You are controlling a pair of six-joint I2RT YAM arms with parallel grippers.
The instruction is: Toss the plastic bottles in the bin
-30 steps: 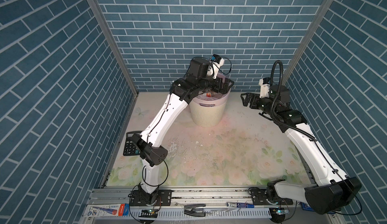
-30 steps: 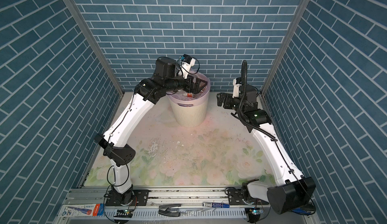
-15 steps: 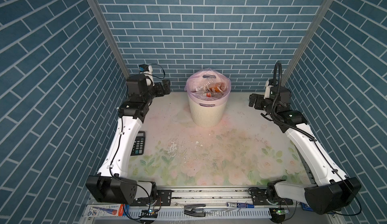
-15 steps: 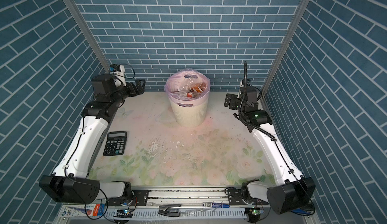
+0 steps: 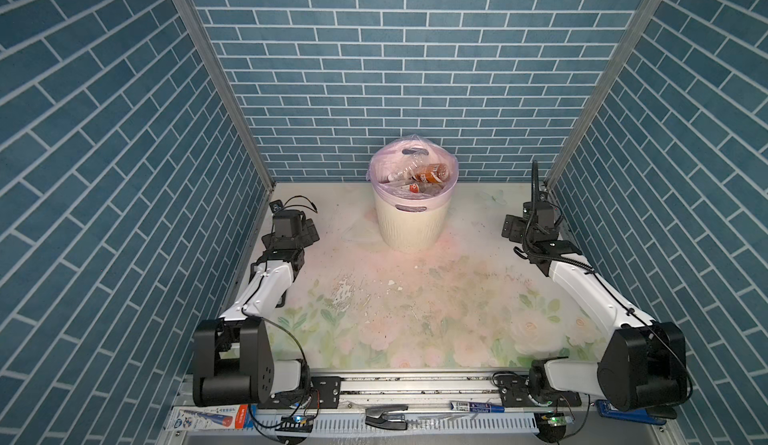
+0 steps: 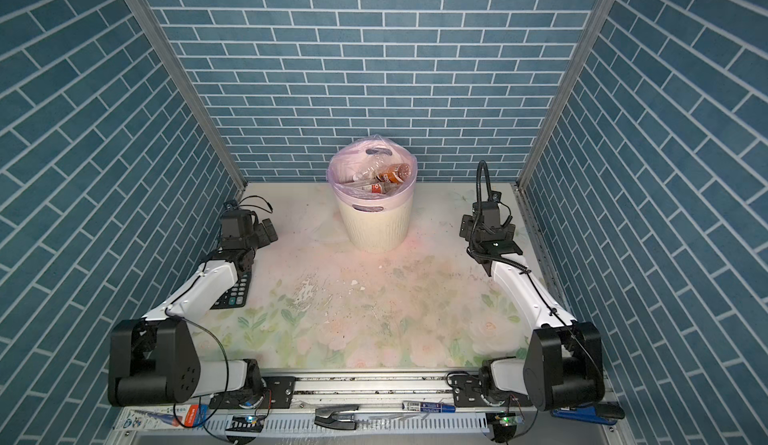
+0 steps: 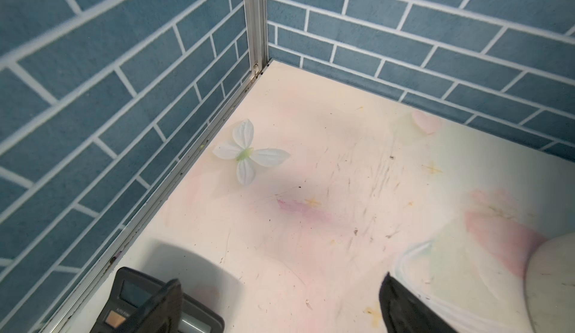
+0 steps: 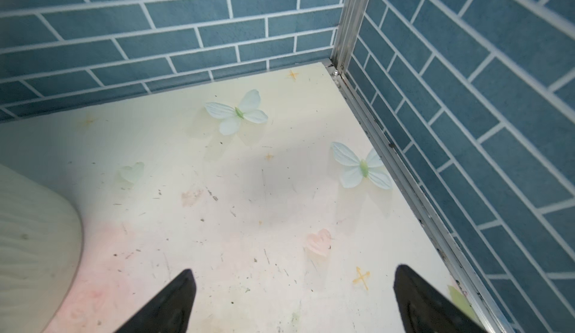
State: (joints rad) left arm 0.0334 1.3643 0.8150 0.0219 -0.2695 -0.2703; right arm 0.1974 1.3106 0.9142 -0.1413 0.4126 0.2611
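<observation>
The bin (image 5: 409, 224) (image 6: 376, 229), cream and ribbed with a pink bag liner, stands at the back middle of the table. Several plastic bottles (image 5: 422, 177) (image 6: 384, 176) lie piled inside it, one brown-labelled on top. No bottle shows on the table. My left gripper (image 5: 309, 233) (image 6: 268, 233) (image 7: 280, 300) rests low at the left wall, open and empty, with the bin's side (image 7: 553, 284) off to one edge. My right gripper (image 5: 511, 229) (image 6: 467, 229) (image 8: 292, 284) sits low by the right wall, open and empty, the bin's wall (image 8: 31, 238) at the frame's edge.
A black calculator (image 6: 237, 293) (image 7: 130, 297) lies under my left forearm by the left wall. A white flower decoration (image 7: 245, 155) and butterfly decorations (image 8: 238, 113) lie in the back corners. Blue brick walls close three sides. Pens and tools lie on the front rail (image 5: 415, 416).
My left arm swung away from over the bin to the left wall and folded down low. My right arm drew back toward the right wall and lowered. Both grippers stayed open.
</observation>
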